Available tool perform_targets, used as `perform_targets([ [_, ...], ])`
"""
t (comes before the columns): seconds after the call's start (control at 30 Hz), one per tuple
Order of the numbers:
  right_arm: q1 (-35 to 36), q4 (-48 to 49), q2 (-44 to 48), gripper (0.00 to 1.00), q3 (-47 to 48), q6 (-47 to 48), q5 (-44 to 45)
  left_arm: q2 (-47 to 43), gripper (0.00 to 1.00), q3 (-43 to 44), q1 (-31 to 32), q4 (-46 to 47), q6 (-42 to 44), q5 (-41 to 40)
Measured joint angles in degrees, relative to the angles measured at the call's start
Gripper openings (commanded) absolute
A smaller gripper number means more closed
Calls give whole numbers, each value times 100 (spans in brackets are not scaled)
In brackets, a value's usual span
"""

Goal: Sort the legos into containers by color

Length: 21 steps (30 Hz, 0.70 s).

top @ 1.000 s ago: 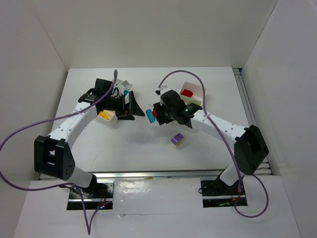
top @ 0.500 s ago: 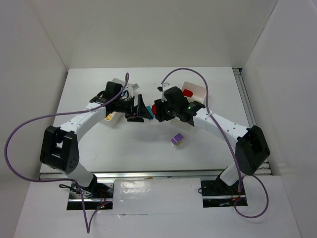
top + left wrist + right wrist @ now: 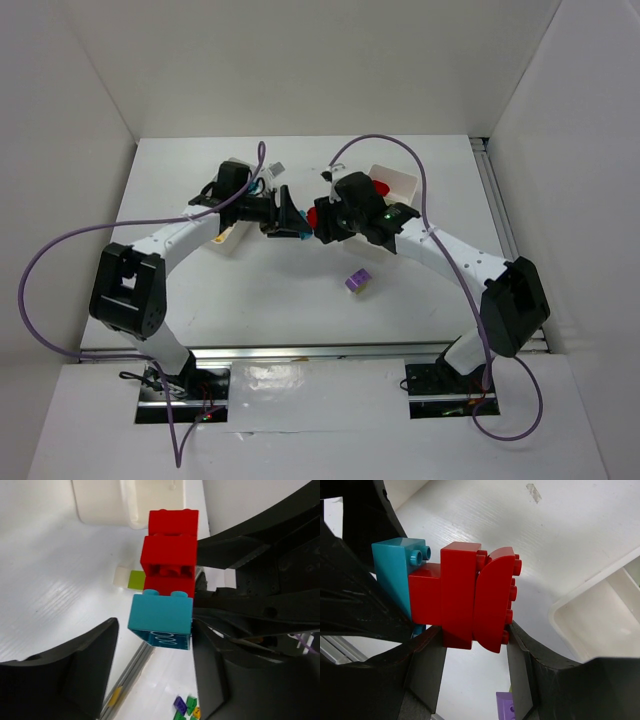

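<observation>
Your right claw (image 3: pixel 470 639) is clamped on the red bricks (image 3: pixel 470 595). Its two fingers pinch the lower end of that stacked red cluster and hold it above the bench (image 3: pixel 250 290). A cyan brick (image 3: pixel 161 620) is joined to the far end of the cluster, the end pointing away from the right claw and into your left claw (image 3: pixel 156 630).

The left claw stands wide around the cyan brick. One finger looks to be against the brick's side, while a thin strip of bench shows between the other finger and the brick, so the claw is not closed on it. The two claws meet tip to tip, with the joined bricks bridging them.

Behind your right claw, just past its wrist, sits a white tray (image 3: pixel 405 183) with a lone red piece (image 3: pixel 379 186) in it. Toward the arm bases from the right claw, well apart from both claws, a purple brick (image 3: pixel 358 281) lies on the bench with a bit of lime green on it. Behind your left claw, a second tray (image 3: pixel 226 240) is mostly hidden under that arm.
</observation>
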State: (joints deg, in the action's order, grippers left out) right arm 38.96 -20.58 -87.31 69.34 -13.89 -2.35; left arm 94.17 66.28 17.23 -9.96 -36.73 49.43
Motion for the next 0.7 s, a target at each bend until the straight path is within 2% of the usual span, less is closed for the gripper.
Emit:
perform_targets([
  [0.03,0,0,0,44,0,0,0,9,65,-4,-7,68,-35,39],
  [0.07,0,0,0,44,0,0,0,11,55,-7,-7,118,-92,63],
  [0.17,0,-13,-2,44,0,-17,9,11,38,-7,-4,234,-170,210],
  [0.2,0,-22,-2,44,0,-20,13,11,30,-7,-7,256,-192,236],
  [0.23,0,-17,-2,44,0,-22,11,11,19,-7,-11,267,-205,254],
  [0.37,0,-9,-2,44,0,-61,0,13,2,-7,-50,236,-229,304],
  [0.7,-98,11,-2,42,-17,-153,-24,13,0,-72,-426,-293,236,435],
])
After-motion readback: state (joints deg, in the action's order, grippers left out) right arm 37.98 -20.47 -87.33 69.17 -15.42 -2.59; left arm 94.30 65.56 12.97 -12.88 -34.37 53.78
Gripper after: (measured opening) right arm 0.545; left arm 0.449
